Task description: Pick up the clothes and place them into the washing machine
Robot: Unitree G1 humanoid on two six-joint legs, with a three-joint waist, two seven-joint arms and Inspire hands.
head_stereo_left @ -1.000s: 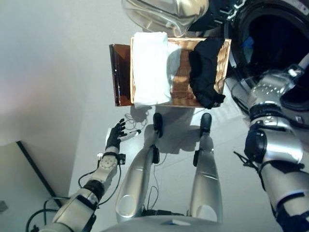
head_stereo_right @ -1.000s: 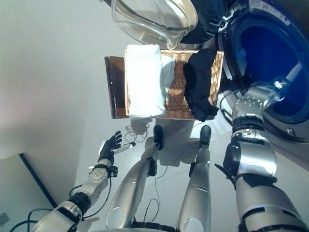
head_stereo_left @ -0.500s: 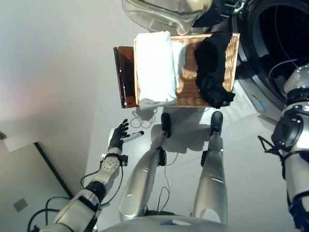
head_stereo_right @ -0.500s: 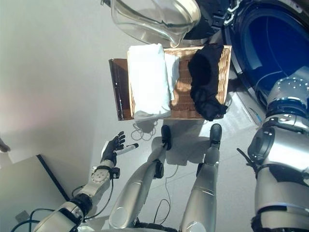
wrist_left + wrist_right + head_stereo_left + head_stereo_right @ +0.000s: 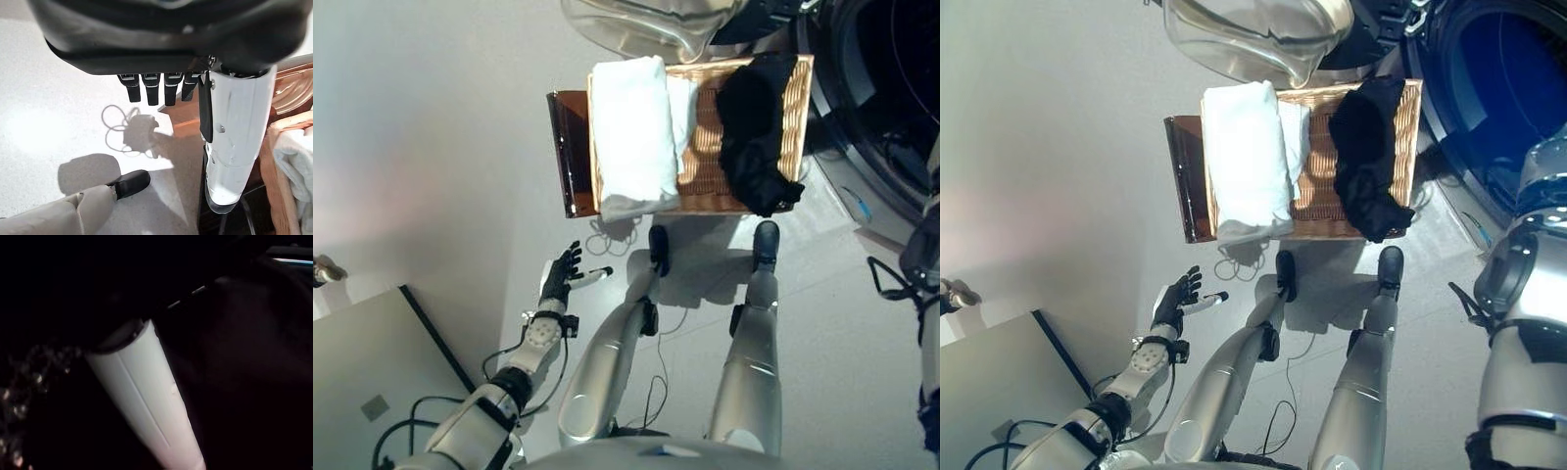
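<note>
Right arm now reaches deeper into washing machine (image 5: 1518, 98) at 2 o'clock; right robot hand (image 5: 146, 391) in dark drum, grip unreadable. Left robot hand (image 5: 560, 277) idle, fingers spread. White cloth (image 5: 631, 132), black garment (image 5: 756, 127) remain in basket (image 5: 705, 166) at 12 o'clock.

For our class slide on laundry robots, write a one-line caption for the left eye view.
Wicker basket holding white clothes and black clothes beside the washing machine; left hand open over the floor.
</note>
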